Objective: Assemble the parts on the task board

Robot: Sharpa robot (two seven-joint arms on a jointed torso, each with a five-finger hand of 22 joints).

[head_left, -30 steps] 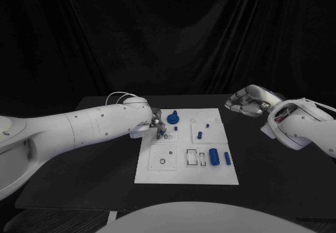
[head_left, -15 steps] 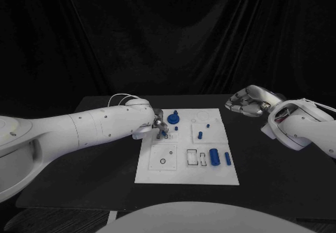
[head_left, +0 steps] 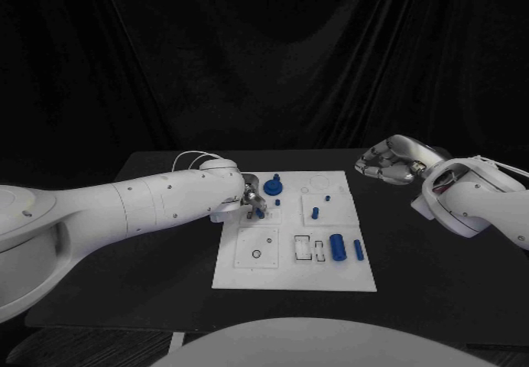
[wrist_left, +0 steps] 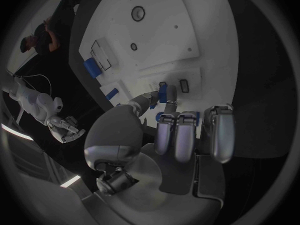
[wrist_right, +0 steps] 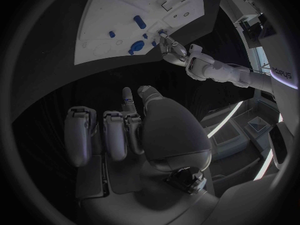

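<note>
Black counter (head_left: 132,290) carries white task board (head_left: 292,279) at centre. Left hand (head_left: 251,197) low over board's far-left part, pinching small blue part (wrist_left: 163,93) between thumb and finger – tip at board surface. Right hand (head_left: 386,162) raised off to board's right, well apart from it, fingers curled in, nothing held. Blue parts on board: knobbed piece (head_left: 274,184) at far end, cylinder (head_left: 337,247) near right edge, thinner peg (head_left: 357,249) just beside it.
</note>
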